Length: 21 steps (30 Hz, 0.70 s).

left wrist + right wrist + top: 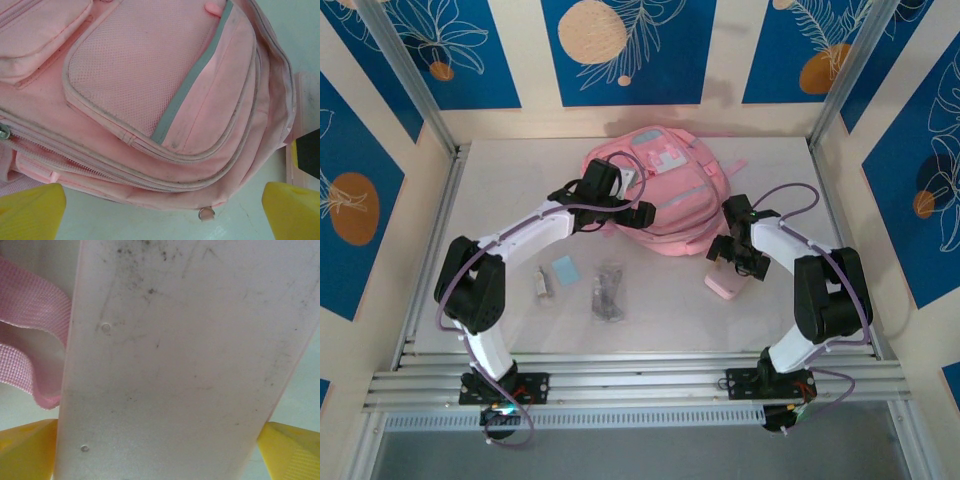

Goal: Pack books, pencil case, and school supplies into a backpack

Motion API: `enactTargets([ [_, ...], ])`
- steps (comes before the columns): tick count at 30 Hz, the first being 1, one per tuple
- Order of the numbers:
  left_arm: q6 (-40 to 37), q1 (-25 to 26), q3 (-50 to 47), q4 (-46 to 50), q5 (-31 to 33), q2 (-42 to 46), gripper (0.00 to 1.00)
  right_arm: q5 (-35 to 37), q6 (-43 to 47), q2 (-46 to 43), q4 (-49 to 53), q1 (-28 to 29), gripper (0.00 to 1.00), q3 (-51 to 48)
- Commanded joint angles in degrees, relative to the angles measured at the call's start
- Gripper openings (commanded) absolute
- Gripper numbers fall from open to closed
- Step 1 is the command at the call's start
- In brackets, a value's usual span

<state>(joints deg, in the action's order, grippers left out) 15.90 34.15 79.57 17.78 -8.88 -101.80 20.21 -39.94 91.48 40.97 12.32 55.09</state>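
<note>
Backpack (682,215) patch (658,156) unreadable; left gripper (160,210) spread above it, right gripper (160,452) spread astride pencil case (175,355)

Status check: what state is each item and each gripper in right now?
backpack: lying flat, front up.
pencil case: on table, between right fingers, not gripped.
clear packet: on table.
blue square: on table.
white piece: on table.
left gripper: open, over backpack.
right gripper: open.

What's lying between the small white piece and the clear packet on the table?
The light-blue square, slightly farther back than both, shown in the top view.
</note>
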Motion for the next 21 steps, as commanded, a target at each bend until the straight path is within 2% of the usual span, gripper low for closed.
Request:
enactTargets([
  [1, -1.23, 0.39, 1.82, 1.21, 0.46, 0.02, 1.0, -1.22, -0.14, 1.24, 1.54, 0.03, 1.0, -1.09],
  [6, -1.45, 0.47, 2.35, 2.21, 0.53, 0.11, 1.0, -4.87, -0.05, 0.55, 1.16, -0.36, 0.99, -1.43],
  [14, -0.95, 0.7, 2.0, 2.09, 0.56, 0.27, 1.0, -12.13, -2.31, -7.99, -1.59, -3.88, 1.0, -4.83],
  [21, -0.7, 0.92, 2.0, 2.03, 0.78, 0.29, 1.0, -10.13, -3.6, -6.39, -3.57, -3.75, 0.99, -6.77],
])
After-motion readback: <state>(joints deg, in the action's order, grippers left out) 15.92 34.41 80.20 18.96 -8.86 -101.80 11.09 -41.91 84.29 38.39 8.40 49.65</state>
